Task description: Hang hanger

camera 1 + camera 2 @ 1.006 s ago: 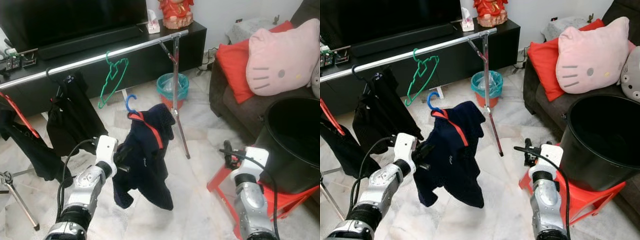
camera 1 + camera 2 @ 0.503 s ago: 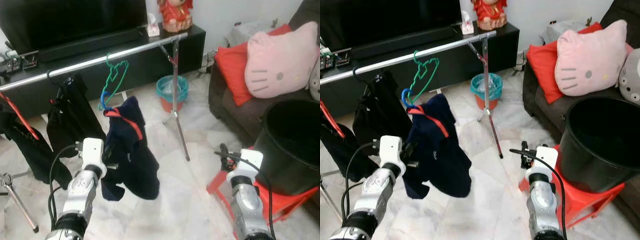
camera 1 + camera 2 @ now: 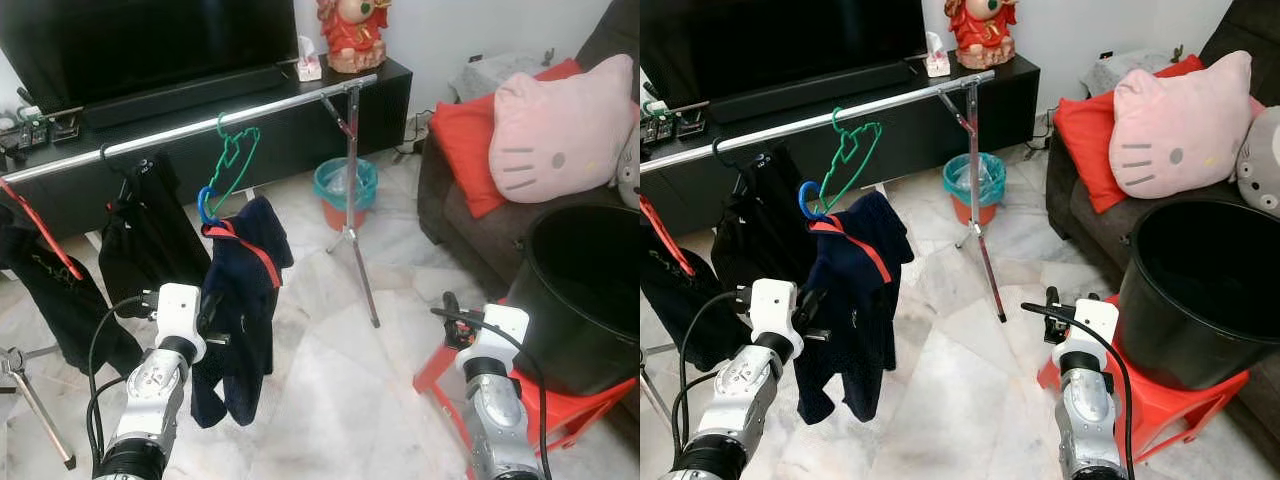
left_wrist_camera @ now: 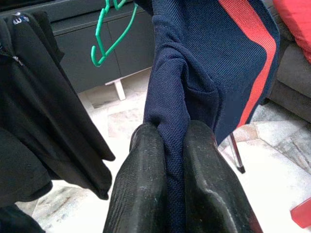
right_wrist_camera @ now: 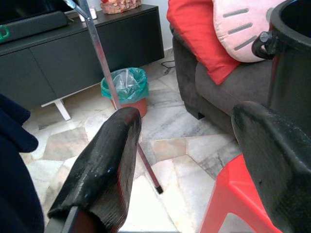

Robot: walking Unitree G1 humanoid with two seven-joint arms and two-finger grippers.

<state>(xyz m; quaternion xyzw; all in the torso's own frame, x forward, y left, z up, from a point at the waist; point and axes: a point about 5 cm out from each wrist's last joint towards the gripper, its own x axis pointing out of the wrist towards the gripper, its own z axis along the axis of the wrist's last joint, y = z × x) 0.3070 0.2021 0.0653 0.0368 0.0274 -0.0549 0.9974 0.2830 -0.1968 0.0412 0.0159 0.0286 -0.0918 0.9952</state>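
Note:
A navy garment with a red stripe hangs from a blue hanger. My left gripper is shut on the garment's fabric, holding it up below the silver clothes rail. The blue hook sits lower than the rail, beside an empty green hanger that hangs on it. Black clothes hang on the rail further left. My right gripper is open and holds nothing, low by the red stool.
A black bucket stands on the red stool at the right. Behind it is a dark sofa with a pink cat cushion and red cushion. A teal bin stands by the rail's stand. A TV cabinet lines the back.
My left arm has carried the garment and blue hanger leftward and up toward the rail, beside the green hanger. The head camera shifted slightly. The right gripper stays open.

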